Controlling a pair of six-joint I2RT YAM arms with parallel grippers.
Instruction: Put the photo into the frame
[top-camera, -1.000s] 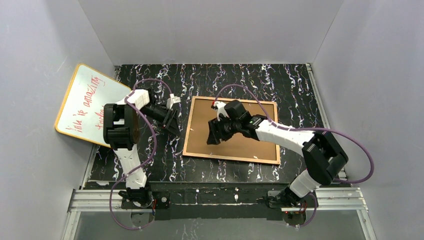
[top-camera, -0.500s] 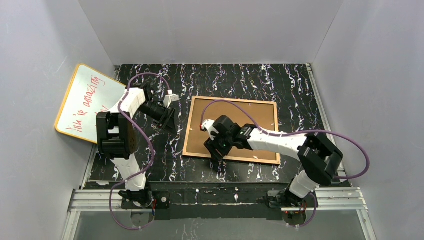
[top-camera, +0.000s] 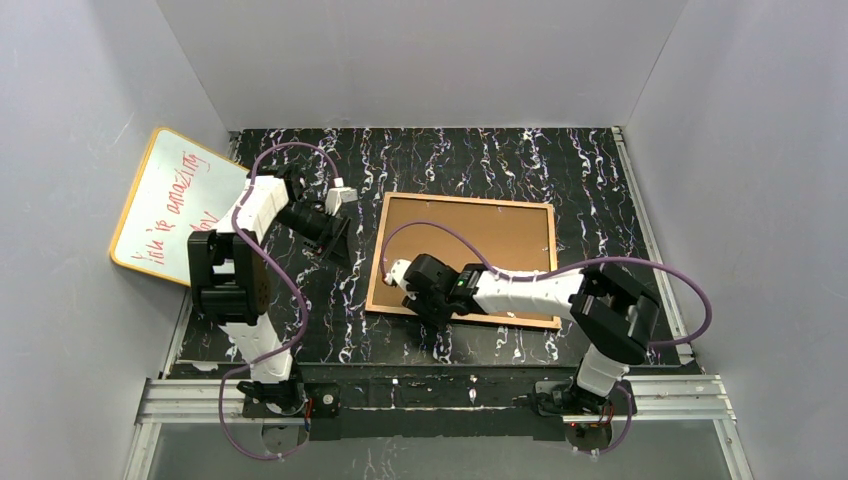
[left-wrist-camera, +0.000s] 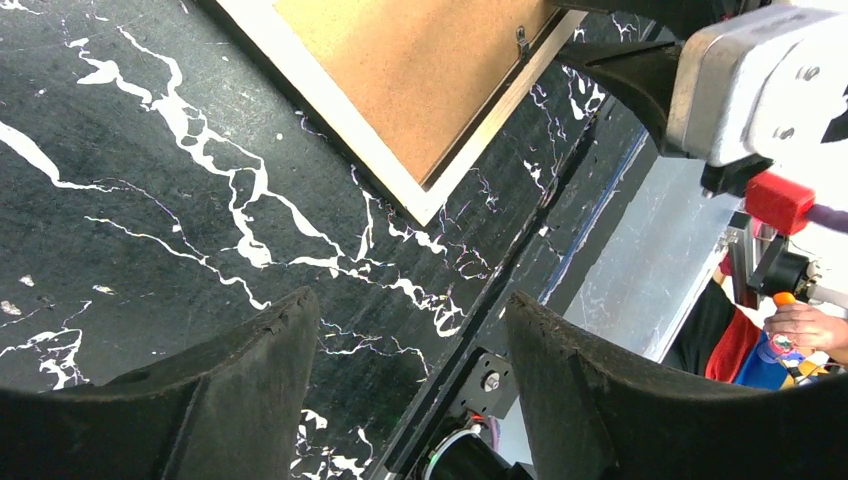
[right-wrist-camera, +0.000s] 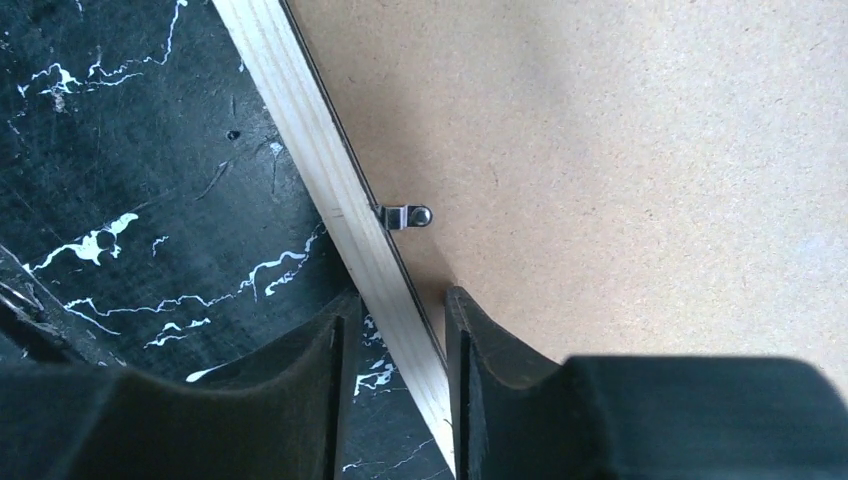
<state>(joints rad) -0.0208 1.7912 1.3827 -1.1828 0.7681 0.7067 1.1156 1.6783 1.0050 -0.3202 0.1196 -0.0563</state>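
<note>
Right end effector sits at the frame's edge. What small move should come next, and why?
Probably close the right end effector on the frame by its wooden rail: its fingers straddle that rail just below the metal clip, with the backing board in place.

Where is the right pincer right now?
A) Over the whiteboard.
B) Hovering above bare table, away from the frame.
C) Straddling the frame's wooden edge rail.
C: the right pincer sits astride the pale wooden rail of the frame, close to a small metal clip.
</note>
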